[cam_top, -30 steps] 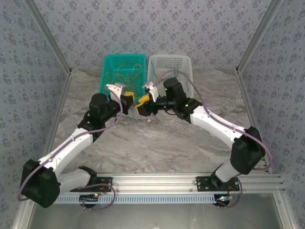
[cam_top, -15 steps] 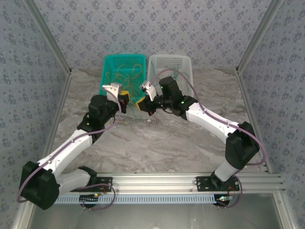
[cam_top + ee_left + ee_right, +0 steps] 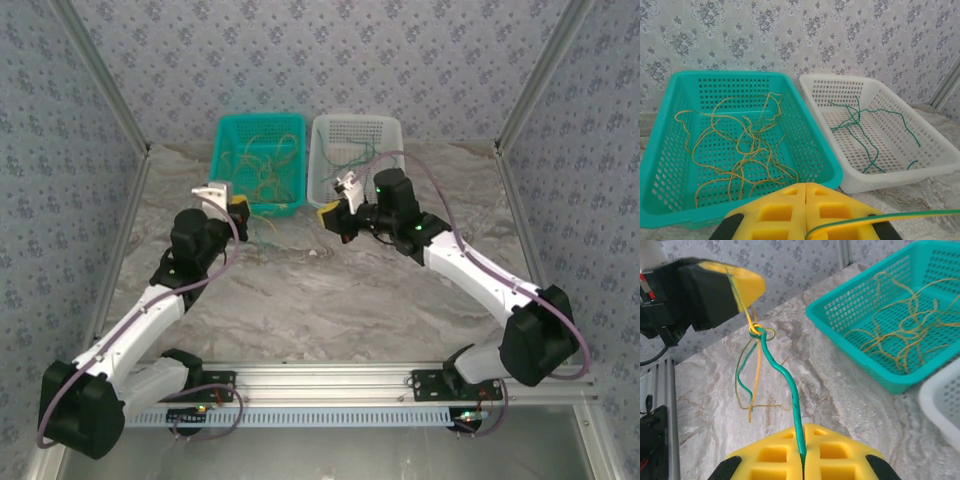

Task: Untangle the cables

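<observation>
Both clenched: right gripper (image 3: 802, 432) on the green cable (image 3: 785, 377), left gripper (image 3: 805, 186) on the yellow cable (image 3: 747, 312). They span gripper to gripper over the table (image 3: 850, 400). I see the knot (image 3: 757, 331) just beside the left one.

Left basket (image 3: 662, 150) beside right basket (image 3: 920, 170) at table's (image 3: 330, 300) far end, cables (image 3: 746, 145) inside; left gripper (image 3: 239, 206), right gripper (image 3: 328, 215) before them.

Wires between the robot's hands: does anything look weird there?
Yes. A green cable, pinched by the right gripper, is knotted to a yellow cable held by the left gripper; loose ends dangle above the table.
</observation>
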